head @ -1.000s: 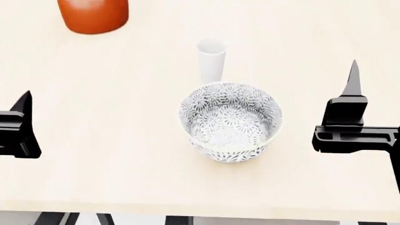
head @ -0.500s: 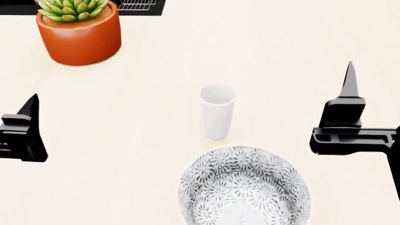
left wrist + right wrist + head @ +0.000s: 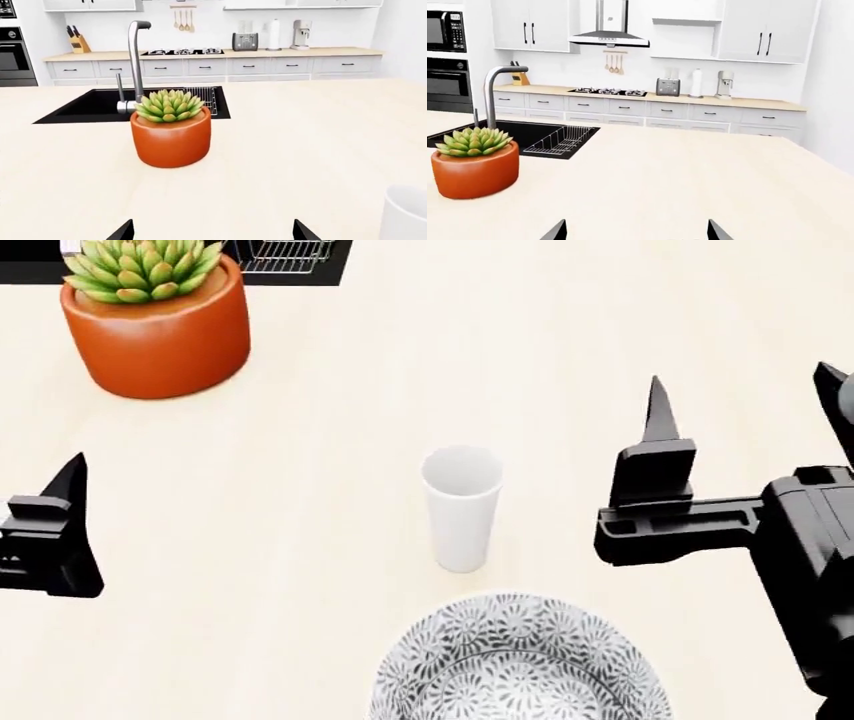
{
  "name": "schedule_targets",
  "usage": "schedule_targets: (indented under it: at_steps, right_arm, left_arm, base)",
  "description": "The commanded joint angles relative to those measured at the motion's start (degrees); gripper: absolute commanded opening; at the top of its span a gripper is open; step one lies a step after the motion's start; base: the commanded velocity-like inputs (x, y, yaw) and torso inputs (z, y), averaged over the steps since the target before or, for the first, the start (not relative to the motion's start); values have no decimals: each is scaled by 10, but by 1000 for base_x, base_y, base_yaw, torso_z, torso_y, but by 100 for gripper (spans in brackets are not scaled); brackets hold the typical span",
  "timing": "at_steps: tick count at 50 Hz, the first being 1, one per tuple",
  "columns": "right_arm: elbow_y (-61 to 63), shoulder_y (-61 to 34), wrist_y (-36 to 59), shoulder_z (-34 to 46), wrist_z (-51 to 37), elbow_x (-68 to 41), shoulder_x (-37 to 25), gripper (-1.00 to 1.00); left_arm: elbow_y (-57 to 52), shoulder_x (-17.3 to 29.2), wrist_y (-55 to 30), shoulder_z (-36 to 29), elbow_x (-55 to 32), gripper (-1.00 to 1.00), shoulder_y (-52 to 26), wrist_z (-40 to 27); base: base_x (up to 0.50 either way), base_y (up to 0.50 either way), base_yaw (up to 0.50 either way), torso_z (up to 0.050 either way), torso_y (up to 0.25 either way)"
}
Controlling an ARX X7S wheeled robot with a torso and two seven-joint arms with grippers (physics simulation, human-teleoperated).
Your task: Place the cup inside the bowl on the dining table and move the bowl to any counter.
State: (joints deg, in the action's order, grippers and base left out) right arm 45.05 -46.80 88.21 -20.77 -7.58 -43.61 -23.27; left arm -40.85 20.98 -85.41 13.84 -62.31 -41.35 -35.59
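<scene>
The white cup [image 3: 462, 505] stands upright on the pale dining table [image 3: 334, 440], just beyond the patterned bowl [image 3: 521, 670], which the head view's lower edge cuts off. The cup's rim also shows in the left wrist view [image 3: 405, 212]. My right gripper [image 3: 742, 390] is open and empty, right of the cup at about its height and apart from it. My left gripper [image 3: 212, 230] is open and empty, well left of the cup; one fingertip [image 3: 74, 472] shows in the head view. The right gripper [image 3: 636, 230] holds nothing between its tips.
An orange pot with a succulent [image 3: 154, 325] stands at the table's far left, in front of a black sink [image 3: 100, 102] with a tall tap [image 3: 135, 60]. A tan counter [image 3: 760, 104] with toaster and hob runs along the back wall.
I have moved forward towards the table, so in the head view the bowl slid to the lower edge and the pot came into full view. My right gripper moved left towards the cup. The left gripper barely moved relative to my body.
</scene>
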Motion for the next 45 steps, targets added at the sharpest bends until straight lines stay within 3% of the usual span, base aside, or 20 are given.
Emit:
schedule_targets:
  at_steps: [1, 24, 26, 33, 45]
  right_arm:
    - [-89, -42, -17, 58, -4, -37, 14, 100]
    - [-212, -86, -61, 185, 26, -32, 35, 100]
    - [-221, -81, -66, 196, 31, -31, 35, 100]
    - [-239, -79, -73, 220, 38, -29, 38, 100]
    - [-268, -75, -97, 242, 38, -12, 33, 100]
  left_arm:
    - [10, 12, 13, -1, -11, 100, 5, -6]
    - [18, 26, 36, -10, -27, 100, 21, -16]
    - [25, 17, 52, -37, -3, 100, 21, -16]
    - [20, 34, 43, -11, -31, 100, 26, -16]
    - [22, 34, 51, -20, -36, 100, 29, -23]
  base:
    - [0, 0, 0, 0, 0]
    - [0, 0, 0, 0, 0]
    - [0, 0, 0, 0, 0]
    - [0, 0, 0, 0, 0]
    - [0, 0, 0, 0, 0]
